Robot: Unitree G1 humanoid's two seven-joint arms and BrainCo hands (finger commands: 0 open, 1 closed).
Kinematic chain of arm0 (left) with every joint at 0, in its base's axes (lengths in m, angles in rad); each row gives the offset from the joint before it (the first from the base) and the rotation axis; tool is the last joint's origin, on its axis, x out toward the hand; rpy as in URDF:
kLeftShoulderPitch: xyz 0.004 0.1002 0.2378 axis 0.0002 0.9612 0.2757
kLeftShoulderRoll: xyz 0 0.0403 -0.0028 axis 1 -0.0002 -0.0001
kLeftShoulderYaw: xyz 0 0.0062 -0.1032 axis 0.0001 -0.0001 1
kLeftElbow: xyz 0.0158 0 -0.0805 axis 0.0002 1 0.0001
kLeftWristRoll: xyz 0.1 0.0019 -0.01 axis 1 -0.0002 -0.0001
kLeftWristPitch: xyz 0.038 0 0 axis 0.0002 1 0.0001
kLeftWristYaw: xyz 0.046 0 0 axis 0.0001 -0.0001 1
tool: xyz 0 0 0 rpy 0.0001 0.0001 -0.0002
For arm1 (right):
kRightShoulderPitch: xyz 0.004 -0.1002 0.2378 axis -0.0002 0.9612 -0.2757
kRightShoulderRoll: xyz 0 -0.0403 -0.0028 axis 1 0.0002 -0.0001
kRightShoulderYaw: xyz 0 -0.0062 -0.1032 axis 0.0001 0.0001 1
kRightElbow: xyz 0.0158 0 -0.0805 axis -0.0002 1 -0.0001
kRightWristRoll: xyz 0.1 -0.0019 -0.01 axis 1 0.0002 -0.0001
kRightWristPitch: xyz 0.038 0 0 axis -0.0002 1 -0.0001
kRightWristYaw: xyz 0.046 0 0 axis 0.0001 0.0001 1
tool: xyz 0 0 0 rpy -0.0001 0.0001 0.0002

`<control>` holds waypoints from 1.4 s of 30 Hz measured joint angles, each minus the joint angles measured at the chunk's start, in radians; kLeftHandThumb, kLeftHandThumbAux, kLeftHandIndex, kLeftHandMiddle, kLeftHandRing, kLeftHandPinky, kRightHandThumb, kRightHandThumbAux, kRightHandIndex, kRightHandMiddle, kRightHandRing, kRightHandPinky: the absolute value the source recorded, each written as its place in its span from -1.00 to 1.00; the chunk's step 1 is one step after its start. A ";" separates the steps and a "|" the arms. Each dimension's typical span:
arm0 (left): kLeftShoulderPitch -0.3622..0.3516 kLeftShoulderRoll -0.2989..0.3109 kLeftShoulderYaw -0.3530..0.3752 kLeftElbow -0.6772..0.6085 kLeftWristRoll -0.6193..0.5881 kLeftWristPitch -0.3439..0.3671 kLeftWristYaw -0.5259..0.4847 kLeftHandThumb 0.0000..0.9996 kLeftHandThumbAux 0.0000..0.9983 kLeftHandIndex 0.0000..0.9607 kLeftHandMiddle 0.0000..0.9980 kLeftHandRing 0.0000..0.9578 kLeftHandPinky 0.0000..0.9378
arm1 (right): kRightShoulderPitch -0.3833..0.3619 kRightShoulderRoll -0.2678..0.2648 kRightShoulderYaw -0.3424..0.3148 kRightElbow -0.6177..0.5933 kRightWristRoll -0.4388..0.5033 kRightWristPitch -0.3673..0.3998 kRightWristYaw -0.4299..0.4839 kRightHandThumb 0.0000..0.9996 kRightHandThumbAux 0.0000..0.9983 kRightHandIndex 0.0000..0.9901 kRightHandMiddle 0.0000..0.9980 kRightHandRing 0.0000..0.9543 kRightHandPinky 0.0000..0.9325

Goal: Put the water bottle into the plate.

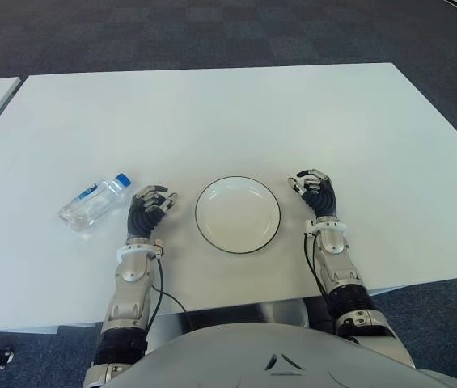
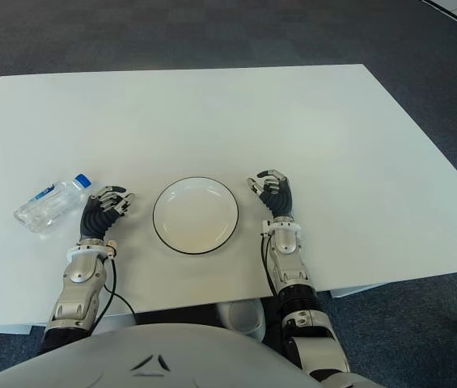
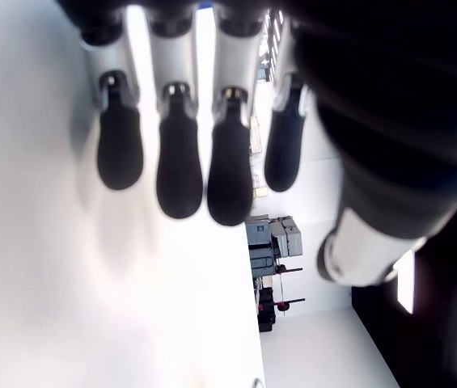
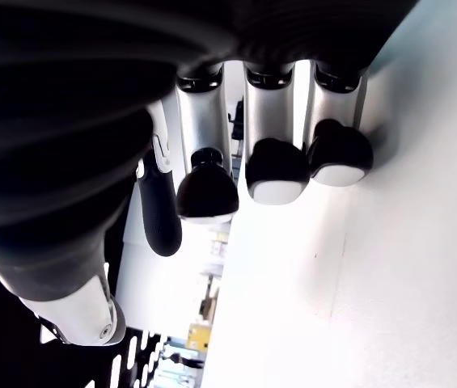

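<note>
Nearest the head camera, the robot's grey chest (image 1: 268,360) fills the lower edge, both forearms reaching forward over the white bench (image 1: 212,113); the left robot hand (image 1: 149,208) shows just left of the plate (image 1: 237,215), its fingers loosely curled and holding nothing; the right robot hand (image 1: 315,192) shows just right of the plate, fingers likewise bent inward and empty; the water bottle (image 1: 95,201) lies on its side on the bench just left of the left robot hand, close to it but apart from the fingers, its blue cap (image 1: 122,179) at the far end and pointing toward that hand's fingertips; the white plate with its dark rim sits between the two hands and carries nothing; dark carpet floor (image 1: 212,32) lies beyond the bench.

From the right eye the same layout shows, the bottle outside the plate and beyond the left robot hand on its outer side.

Left wrist view: four black-tipped fingers (image 3: 179,174) hang relaxed over the white bench, nothing between them and the thumb (image 3: 366,242); the bottle is not visible here.

Right wrist view: the fingers (image 4: 277,170) are bent, tips close to the bench, gripping nothing; the thumb (image 4: 162,214) stands apart from them.
</note>
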 measured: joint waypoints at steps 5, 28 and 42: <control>-0.001 0.000 0.000 0.002 -0.001 -0.002 0.000 0.41 0.44 -0.10 0.28 0.33 0.32 | 0.000 0.000 0.000 -0.001 0.000 0.000 0.000 0.40 0.47 -0.12 0.77 0.83 0.86; 0.035 -0.006 -0.014 -0.047 0.282 -0.155 0.264 0.42 0.44 -0.10 0.34 0.42 0.44 | -0.005 0.000 0.000 0.006 0.002 -0.003 0.011 0.40 0.46 -0.12 0.77 0.84 0.87; 0.033 0.040 -0.051 -0.102 0.790 0.056 0.642 0.62 0.38 -0.11 -0.01 0.06 0.01 | -0.012 0.002 -0.001 0.025 0.007 -0.024 0.017 0.40 0.46 -0.12 0.76 0.84 0.86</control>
